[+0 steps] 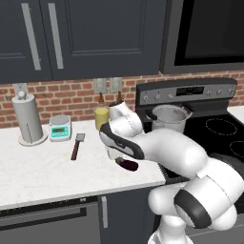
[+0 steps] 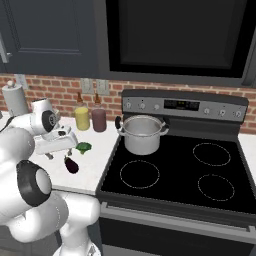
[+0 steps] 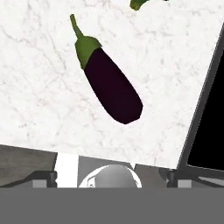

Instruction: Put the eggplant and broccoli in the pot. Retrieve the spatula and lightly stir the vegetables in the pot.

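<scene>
The dark-purple eggplant (image 3: 111, 85) with a green stem cap lies on the white marble counter, near the front edge (image 2: 71, 164) (image 1: 127, 165). My gripper (image 3: 111, 178) hovers above it, open, fingers spread wide and holding nothing; the hand (image 2: 55, 142) points down at the counter. Just behind the eggplant sits the green broccoli (image 2: 83, 147), cut off by the top edge of the hand view (image 3: 139, 3). On the stove's back-left burner stands the steel pot (image 2: 142, 134) (image 1: 167, 117). The spatula (image 1: 77, 145) lies on the counter further left.
A yellow jar (image 2: 82, 118) and a maroon jar (image 2: 99, 120) stand by the brick wall. A paper-towel holder (image 1: 27, 119) and a small scale (image 1: 60, 127) sit at the left. The black stovetop (image 2: 175, 175) adjoins the counter on the right.
</scene>
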Available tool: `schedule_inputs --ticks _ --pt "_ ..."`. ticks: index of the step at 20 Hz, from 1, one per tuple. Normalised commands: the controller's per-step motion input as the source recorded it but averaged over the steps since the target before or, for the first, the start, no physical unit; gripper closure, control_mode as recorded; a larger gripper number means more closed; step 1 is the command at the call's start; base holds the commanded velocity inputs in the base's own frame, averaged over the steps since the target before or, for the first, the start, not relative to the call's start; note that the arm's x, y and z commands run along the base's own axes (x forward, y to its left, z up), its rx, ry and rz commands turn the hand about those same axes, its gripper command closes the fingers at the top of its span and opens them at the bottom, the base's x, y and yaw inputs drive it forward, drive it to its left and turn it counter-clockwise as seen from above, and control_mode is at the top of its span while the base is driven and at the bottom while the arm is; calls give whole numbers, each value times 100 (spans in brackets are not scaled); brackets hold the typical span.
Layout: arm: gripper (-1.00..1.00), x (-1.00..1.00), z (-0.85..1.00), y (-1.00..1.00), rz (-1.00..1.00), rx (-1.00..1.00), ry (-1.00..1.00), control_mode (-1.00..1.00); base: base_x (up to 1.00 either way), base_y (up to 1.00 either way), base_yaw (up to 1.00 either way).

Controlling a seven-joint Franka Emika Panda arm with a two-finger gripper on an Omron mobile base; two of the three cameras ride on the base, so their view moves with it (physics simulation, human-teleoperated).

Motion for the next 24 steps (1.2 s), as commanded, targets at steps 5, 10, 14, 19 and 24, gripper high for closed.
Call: schedule_inputs --ticks 5,10,14,19,24 --pt "-100 32 -63 16 6 -6 18 -100 0 0 0" --pt "-100 34 -46 3 4 -3 10 -100 0 0 0" --pt "-100 33 -38 0 2 -1 8 -100 0 0 0" --pt "-100 31 -37 0 2 0 6 -100 0 0 0" --pt "-100 17 -32 0 3 0 1 -100 0 0 0"
